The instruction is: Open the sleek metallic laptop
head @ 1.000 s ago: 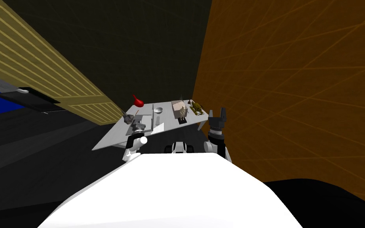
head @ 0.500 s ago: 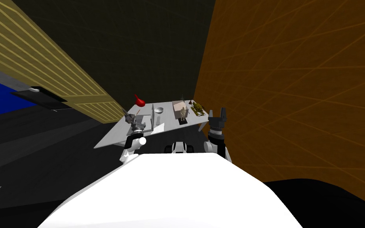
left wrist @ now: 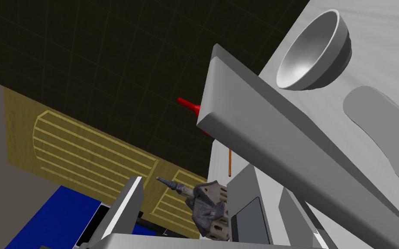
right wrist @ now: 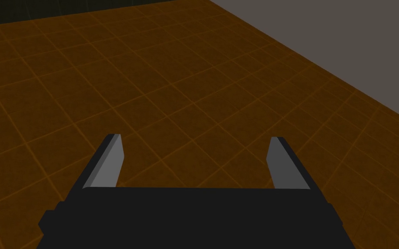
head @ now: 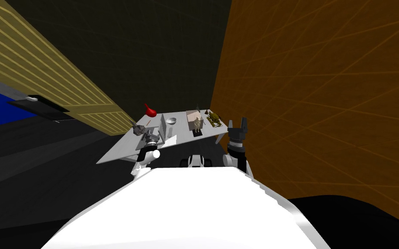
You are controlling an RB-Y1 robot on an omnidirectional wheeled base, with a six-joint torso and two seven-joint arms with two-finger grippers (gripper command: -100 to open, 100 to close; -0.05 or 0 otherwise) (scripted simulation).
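Working with the left claw (head: 152,135), low over the table (head: 120,151), blades spread and pinching nothing. Hanging right above the base (left wrist: 248,216) of the laptop (left wrist: 307,142), with the lid (head: 163,125) rising just past one blade; cannot tell whether touching it. Holding the right claw (right wrist: 195,140) raised well off to the other side, past the table's edge, blades spread and empty.

Judging the task mostly done: lid up steeply, close to upright, well off the base. Left, perhaps, a last nudge to a usable lean, then drawing the claw clear.

Just beside the left claw, away from the lid, a crumpled grey trinket (left wrist: 209,209); beyond the lid, a bowl (left wrist: 313,52); farther still, a red flask (head: 150,111).

Against half a second ago: showing a broader face of the lid in the head view, a shade farther from the bowl, so probably swung a little more. Shifting the whole picture slightly too, so partly the head's own move. Right claw as before.
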